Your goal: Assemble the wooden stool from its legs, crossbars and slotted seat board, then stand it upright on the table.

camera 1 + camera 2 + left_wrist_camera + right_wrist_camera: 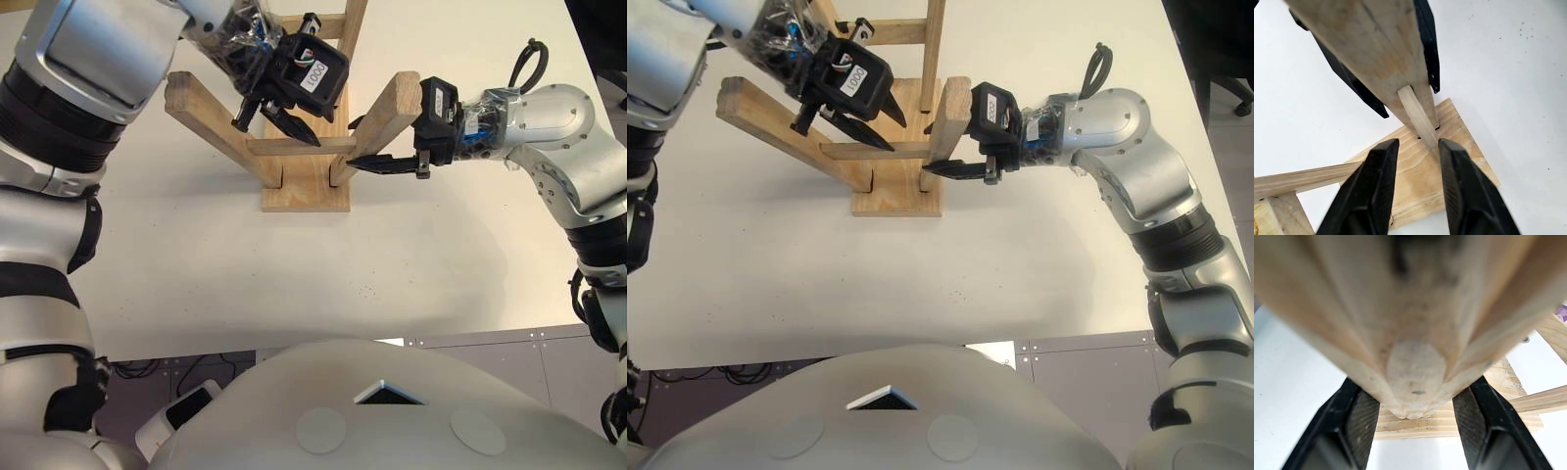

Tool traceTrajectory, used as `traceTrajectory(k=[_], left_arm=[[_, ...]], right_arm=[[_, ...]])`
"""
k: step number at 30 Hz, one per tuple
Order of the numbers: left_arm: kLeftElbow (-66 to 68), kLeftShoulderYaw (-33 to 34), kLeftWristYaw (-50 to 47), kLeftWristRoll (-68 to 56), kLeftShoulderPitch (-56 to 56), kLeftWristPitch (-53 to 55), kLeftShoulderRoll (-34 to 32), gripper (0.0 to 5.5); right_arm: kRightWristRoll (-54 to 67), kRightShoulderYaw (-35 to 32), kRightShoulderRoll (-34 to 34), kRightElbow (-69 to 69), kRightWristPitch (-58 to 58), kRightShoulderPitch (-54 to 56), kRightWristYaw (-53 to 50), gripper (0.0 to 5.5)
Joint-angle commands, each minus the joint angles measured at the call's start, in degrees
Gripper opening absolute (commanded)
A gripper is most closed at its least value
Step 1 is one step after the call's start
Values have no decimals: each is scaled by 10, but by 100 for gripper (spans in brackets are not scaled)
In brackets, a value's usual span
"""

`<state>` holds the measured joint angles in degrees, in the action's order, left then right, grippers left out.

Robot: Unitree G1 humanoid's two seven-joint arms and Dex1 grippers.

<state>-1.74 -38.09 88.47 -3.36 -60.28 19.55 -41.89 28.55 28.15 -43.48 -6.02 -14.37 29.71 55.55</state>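
— Where's the stool?

— On the white table (294,284). The seat board (304,196) lies flat, and two near legs rise from its slots, leaning outward, with a crossbar (328,145) joining them.

— And the grippers?

— The right gripper (364,160) pinches the right leg (397,98), one finger on each side. The left gripper (276,119) hangs over the crossbar near the left leg (201,113), fingers (1376,186) spread. I can't tell whether they touch the wood.

— Farther back?

— A far leg (351,39) and a far crossbar (323,26).
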Motion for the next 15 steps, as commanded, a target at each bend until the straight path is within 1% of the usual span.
traceTrajectory(k=[1, 7, 9, 11, 15], left_arm=[[28, -41, 13, 49, 47, -6, 2, 87], [104, -89, 21, 88, 63, -4, 26, 2], [140, -105, 15, 105, 70, -7, 38, 0], [150, -107, 10, 104, 79, 3, 50, 0], [118, -82, 17, 61, 82, 60, 70, 0]], right_arm=[[-132, 76, -23, 52, -98, -46, -14, 203], [-132, 76, -24, 49, -101, -51, -18, 203], [-132, 78, -23, 46, -104, -52, -20, 203], [-137, 89, -19, 43, -111, -47, -21, 203], [-178, 149, 3, 74, -156, 4, -9, 203]])
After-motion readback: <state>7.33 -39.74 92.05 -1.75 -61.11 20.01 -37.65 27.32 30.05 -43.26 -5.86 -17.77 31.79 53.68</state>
